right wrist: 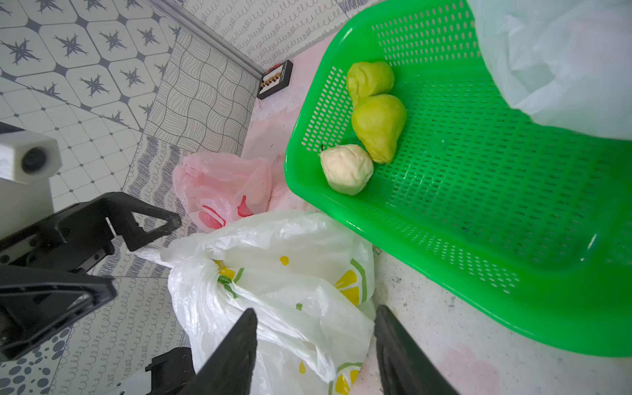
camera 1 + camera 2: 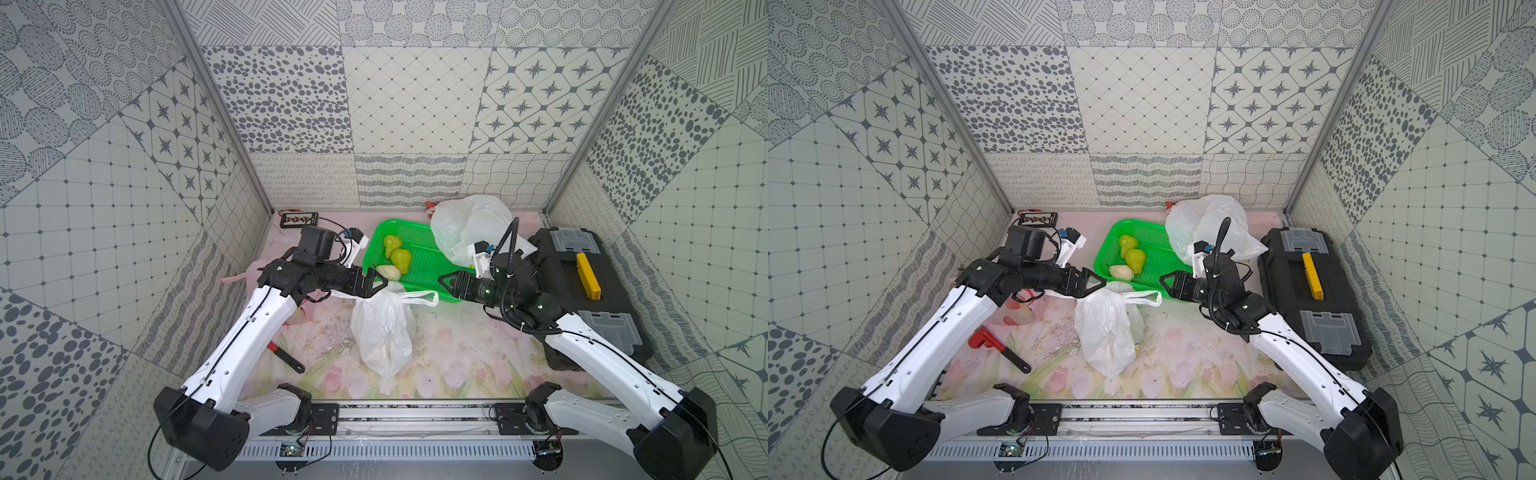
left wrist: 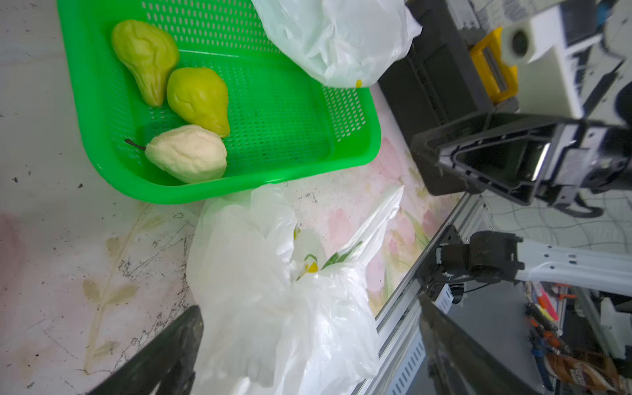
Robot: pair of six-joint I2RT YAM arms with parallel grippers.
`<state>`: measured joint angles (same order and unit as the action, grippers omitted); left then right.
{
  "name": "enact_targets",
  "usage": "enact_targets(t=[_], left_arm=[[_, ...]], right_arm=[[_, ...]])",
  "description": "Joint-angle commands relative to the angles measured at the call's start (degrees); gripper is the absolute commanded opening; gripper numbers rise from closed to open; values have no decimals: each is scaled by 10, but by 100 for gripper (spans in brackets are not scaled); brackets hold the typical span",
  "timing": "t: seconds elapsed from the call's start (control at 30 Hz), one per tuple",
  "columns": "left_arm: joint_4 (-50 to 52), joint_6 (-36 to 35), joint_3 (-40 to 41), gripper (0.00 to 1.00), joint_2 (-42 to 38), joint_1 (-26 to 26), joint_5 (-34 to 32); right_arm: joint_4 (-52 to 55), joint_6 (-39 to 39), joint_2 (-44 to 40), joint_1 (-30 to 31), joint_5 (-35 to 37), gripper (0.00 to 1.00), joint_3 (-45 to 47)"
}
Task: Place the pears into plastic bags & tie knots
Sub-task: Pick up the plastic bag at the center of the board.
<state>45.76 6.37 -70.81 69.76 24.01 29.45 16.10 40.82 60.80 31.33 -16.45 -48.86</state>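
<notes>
green basket (image 1: 478, 239), three pears (image 1: 378, 126) inside

Lemon-print bag (image 1: 273, 273), beneath the left gripper (image 2: 379, 284): thin crinkled plastic, translucent, faint sheen. Basket (image 1: 478, 205), just ahead of the right gripper (image 2: 444, 284): glossy perforated green plastic. Green pears (image 1: 379, 126) inside: waxy, creased skin. Cream pear (image 1: 347, 169): matt, bumpy. Tabletop (image 3: 68, 256) under both: matt floral sheet, scuffed.
</notes>
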Motion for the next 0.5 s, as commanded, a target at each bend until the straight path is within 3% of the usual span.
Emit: enact_targets(t=[0.0, 0.2, 0.33, 0.37, 0.4, 0.47], left_arm=[[62, -103, 2, 99, 37, 73, -115], [97, -159, 23, 98, 69, 128, -179], [103, -185, 16, 91, 75, 143, -216], [104, -195, 15, 85, 71, 148, -216], [104, -209, 15, 71, 64, 149, -205], [101, -214, 14, 27, 53, 149, -200]], right_arm=[[-14, -6, -21, -11, 23, 59, -3], [-3, -17, -9, -30, 31, 60, -28], [0, -26, 12, -35, 33, 60, -52], [-2, -26, 16, -36, 33, 61, -55], [-5, -25, 18, -37, 33, 61, -56], [-10, -23, 21, -39, 36, 60, -58]])
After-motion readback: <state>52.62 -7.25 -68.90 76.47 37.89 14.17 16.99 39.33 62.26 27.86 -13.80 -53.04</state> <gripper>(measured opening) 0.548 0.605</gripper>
